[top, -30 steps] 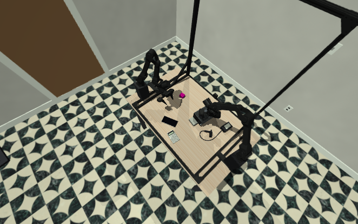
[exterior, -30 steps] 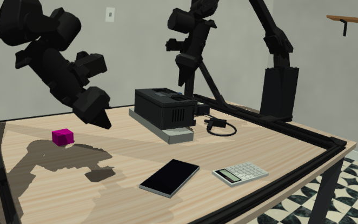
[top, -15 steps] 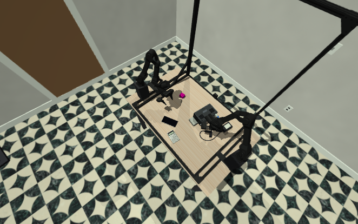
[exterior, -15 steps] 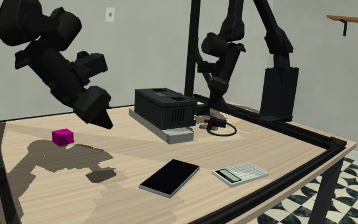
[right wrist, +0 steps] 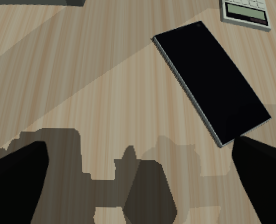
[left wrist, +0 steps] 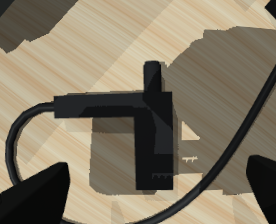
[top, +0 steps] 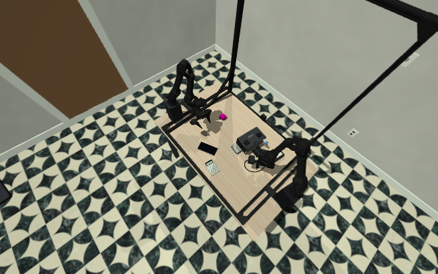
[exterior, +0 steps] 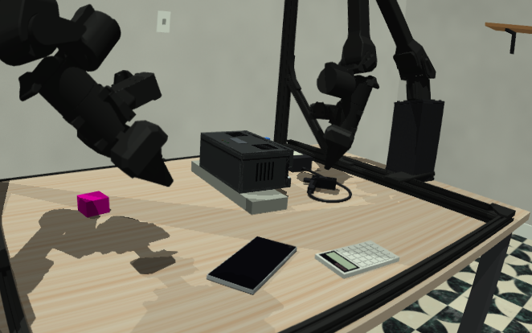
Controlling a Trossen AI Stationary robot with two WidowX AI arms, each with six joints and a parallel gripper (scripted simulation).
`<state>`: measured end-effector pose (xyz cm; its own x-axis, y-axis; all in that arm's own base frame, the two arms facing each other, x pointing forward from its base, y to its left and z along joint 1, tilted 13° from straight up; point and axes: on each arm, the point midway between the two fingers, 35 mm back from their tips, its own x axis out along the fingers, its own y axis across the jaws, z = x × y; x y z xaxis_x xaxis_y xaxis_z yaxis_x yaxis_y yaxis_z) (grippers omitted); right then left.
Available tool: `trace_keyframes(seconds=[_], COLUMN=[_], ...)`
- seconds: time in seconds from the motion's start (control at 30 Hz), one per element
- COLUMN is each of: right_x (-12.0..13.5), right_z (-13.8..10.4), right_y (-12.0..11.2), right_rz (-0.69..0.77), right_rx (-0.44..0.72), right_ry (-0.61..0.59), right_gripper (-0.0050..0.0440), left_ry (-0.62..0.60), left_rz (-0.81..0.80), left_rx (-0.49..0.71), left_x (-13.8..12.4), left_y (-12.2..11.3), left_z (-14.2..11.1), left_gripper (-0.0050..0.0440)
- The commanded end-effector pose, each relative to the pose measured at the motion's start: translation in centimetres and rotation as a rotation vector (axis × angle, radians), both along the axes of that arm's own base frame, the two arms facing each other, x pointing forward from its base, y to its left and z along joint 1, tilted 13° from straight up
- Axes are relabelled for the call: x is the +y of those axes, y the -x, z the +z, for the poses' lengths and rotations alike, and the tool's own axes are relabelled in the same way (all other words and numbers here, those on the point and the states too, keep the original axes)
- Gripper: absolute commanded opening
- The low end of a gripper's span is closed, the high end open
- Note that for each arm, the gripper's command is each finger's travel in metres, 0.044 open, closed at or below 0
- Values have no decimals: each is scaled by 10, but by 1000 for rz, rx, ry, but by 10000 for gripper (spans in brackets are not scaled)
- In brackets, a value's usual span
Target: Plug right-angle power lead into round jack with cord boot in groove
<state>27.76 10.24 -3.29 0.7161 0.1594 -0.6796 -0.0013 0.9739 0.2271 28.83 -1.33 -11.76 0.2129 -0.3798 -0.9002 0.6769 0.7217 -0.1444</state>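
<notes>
The black right-angle power lead (left wrist: pixel 151 132) lies flat on the table, its cord (left wrist: pixel 29 163) curling round it. In the exterior view the lead (exterior: pixel 321 182) lies just to the right of the small black appliance (exterior: pixel 245 161), which sits on a grey base. My left gripper (left wrist: pixel 160 169) is open and hovers straight above the lead, its tips (exterior: pixel 329 163) a little above it, holding nothing. My right gripper (exterior: pixel 156 174) is open and empty in the air over the table, far from the appliance, near a magenta cube (exterior: pixel 92 203). The round jack is visible.
A small block (exterior: pixel 300 160) sits behind the appliance. Black frame rails run along the table edges.
</notes>
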Motion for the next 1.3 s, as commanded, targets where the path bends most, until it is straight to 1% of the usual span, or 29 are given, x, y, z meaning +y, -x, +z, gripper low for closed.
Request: trace_keyframes(seconds=[0.0, 0.13, 0.3, 1.13, 1.27], right_x=[-1, -1, -1, -1, -1], right_z=[1, 1, 1, 1, 1], right_y=[1, 1, 1, 1, 1], right_rz=[0, 0, 0, 0, 0], right_rx=[-4, -4, -4, -4, -4], right_ry=[5, 5, 5, 5, 5], right_gripper=[400, 400, 400, 400, 400], left_ry=[5, 5, 5, 5, 5], left_rz=[-6, -6, -6, -1, -1], left_rx=[5, 5, 5, 6, 6], left_x=[-1, -3, -4, -11, -11], left_y=[3, 0, 0, -1, -1], left_z=[-3, -15, -16, -50, -50], left_gripper=[400, 400, 400, 400, 304])
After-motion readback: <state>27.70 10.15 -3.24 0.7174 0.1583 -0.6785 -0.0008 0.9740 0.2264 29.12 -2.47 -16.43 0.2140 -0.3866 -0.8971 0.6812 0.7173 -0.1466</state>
